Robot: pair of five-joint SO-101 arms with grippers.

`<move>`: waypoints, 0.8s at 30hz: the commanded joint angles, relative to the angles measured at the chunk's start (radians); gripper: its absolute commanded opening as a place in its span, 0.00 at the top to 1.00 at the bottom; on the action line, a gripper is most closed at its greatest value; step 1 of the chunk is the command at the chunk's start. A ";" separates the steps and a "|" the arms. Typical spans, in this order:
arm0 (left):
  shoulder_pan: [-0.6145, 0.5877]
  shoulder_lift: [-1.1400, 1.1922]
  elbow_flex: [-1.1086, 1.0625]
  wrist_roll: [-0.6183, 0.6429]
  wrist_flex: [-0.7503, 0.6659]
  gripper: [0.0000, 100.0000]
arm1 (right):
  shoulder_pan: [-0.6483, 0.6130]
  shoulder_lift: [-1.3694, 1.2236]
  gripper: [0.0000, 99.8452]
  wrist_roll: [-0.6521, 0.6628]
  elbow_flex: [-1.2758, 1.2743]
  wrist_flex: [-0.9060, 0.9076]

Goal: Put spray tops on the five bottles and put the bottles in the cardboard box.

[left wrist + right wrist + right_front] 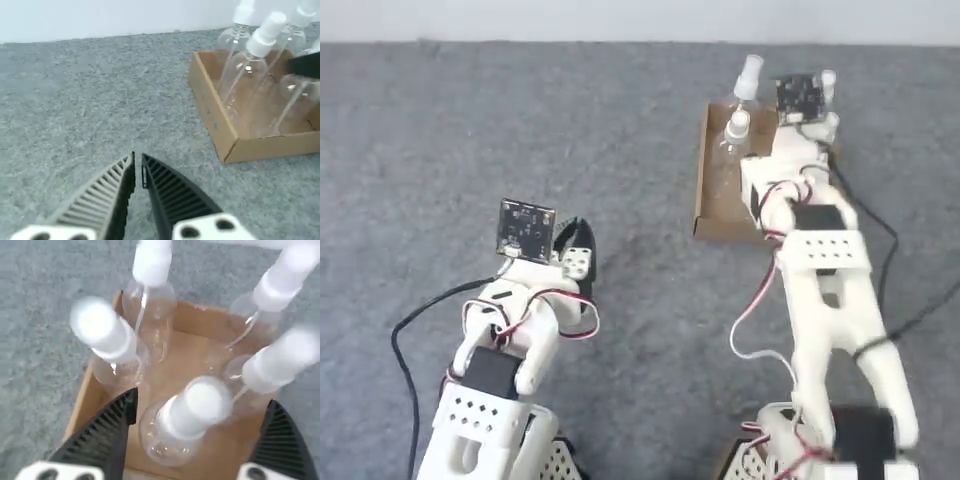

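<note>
Where grey carpet (520,120) meets a white wall (520,20), cardboard box (701,170) of bottles (150,325), left fingers (107,194) together, right fingers (106,436) apart.

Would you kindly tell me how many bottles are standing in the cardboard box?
5, all standing in the cardboard box: one bottle nearest the right pincer, four others clustered beyond it.

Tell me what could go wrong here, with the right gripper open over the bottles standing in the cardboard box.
1. The open right gripper straddles the nearest spray top; pulling away at an angle could catch it and tip that bottle.
2. The five bottles stand crowded together, so one knock could topple several.
3. The cardboard box has low walls, so a tipped bottle might fall out onto the carpet.
</note>
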State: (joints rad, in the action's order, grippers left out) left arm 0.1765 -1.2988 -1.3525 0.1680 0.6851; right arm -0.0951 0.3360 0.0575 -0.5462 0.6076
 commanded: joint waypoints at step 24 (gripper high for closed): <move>-0.244 -0.540 -0.151 -0.120 0.201 0.99 | -0.002 1.190 0.99 0.192 -0.882 0.311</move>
State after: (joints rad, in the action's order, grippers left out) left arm -0.0629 -1.6671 -1.3848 0.0744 0.8830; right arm -0.0982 1.4131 0.1680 -1.3625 0.9114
